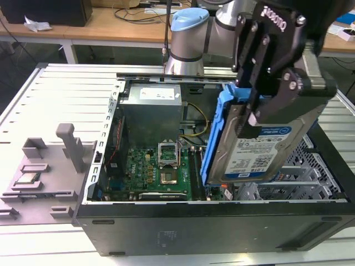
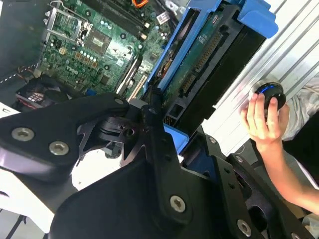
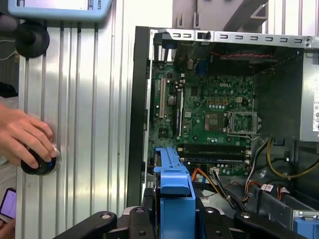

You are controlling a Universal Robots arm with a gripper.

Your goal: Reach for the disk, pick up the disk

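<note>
— Where's the disk (image 1: 260, 149) now?

— Up in the air. In the exterior view it hangs tilted above the open computer case (image 1: 211, 221), over the drive bay side on the exterior view's right, label facing us, and clear of the motherboard (image 1: 158, 169) below.

— And the hand (image 1: 256, 119)?

— Clamped on the disk. The black fingers (image 1: 277, 105) pinch its upper part across the thickness, one on the label face and one behind. In the first wrist view you see the blue bracket rail (image 3: 173, 199) standing up between them.

— Will it hold?

— I'd judge so, with care. It's a stiff metal block, fairly heavy for its size, so it won't bend, but the bare faces are smooth and could slip in a narrow pinch. The blue plastic gives a bit; the metal body is the safer place to grip. It's also fragile inside, so a knock on the case edge would be bad.

— Anyone nearby?

— A person's hand (image 3: 27, 137) rests on a round button (image 3: 40, 164) on the ribbed metal surface (image 3: 89, 124) beside the case.
</note>
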